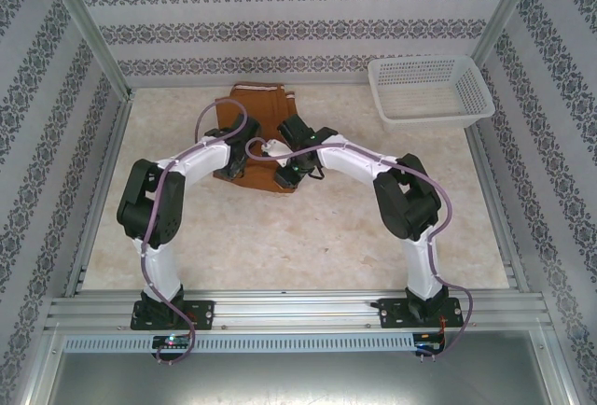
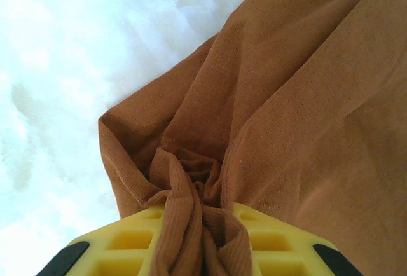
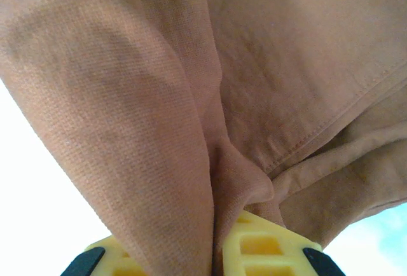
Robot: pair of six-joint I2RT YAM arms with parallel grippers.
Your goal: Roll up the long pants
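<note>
Clamping bunched long pants [image 2: 299,130] cloth: left jaws, right jaws; arms [image 1: 354,158] hide pants' middle.

The worktop [image 1: 308,246] is pale beige with a soft marbled pattern. In its far right corner stands a white plastic basket [image 1: 431,118] with lattice walls, close to the far wall. Wallpaper [image 1: 280,13] with bands of small dark ornaments covers the walls on the left, far and right sides. Silver metal posts [image 1: 89,27] rise at the far corners. A metal rail [image 1: 298,310] runs along the near edge, and a perforated strip [image 1: 298,342] lies just in front of it.
</note>
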